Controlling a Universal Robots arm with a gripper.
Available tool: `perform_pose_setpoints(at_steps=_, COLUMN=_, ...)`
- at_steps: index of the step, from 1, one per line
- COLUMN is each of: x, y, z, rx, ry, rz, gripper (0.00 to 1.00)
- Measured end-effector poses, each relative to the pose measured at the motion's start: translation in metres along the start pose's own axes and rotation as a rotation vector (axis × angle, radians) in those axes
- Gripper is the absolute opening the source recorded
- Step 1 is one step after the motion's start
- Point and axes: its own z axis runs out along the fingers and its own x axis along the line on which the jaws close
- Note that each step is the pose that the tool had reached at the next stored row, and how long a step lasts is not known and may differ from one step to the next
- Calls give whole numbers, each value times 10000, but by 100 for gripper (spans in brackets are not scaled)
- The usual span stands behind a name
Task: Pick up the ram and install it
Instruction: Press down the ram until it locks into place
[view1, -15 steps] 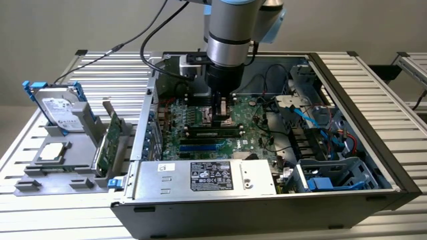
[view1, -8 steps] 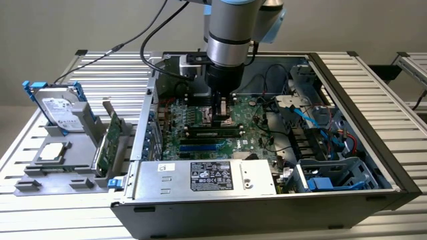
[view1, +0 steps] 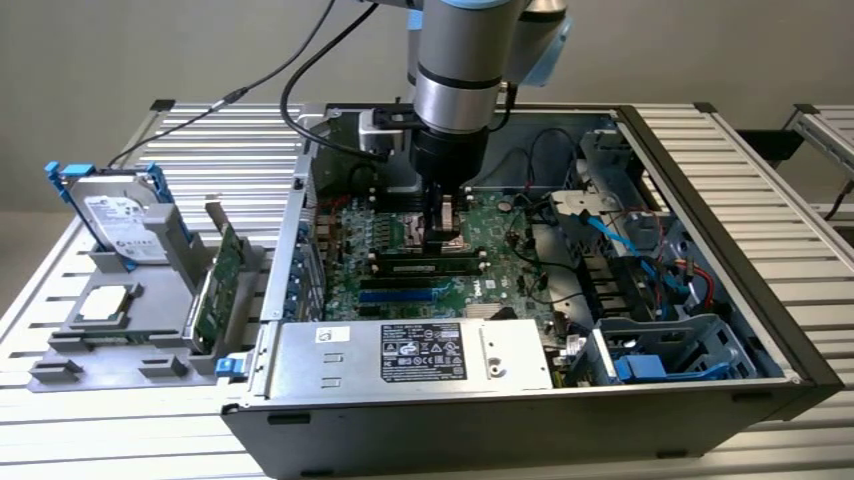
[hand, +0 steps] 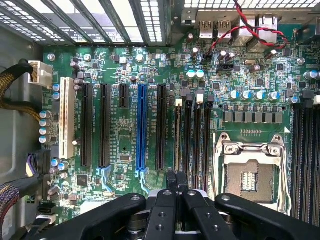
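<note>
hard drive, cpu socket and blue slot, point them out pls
hard drive (view1: 120, 215): exterior view, its labelled silver face
cpu socket (hand: 249, 180): wrist view, its central opening
blue slot (hand: 141, 127): wrist view, midway along it

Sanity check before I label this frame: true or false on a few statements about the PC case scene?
1. The hard drive with blue rails stands in the grey holder outside the case. True.
2. A cooler is fitted on the CPU socket. False: the CPU socket is bare, with its metal frame showing.
3. The gripper is over the motherboard inside the open case. True.
4. The green expansion card sits in the blue slot. False: the blue slot is empty, and the expansion card stands in the grey holder beside the case.
</note>
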Motion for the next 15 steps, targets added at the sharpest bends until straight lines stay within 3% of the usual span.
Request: perform_pose_setpoints(at_steps=15, x=2, y=0, z=-1, rx=-55, ry=-112, rz=1105, gripper=11)
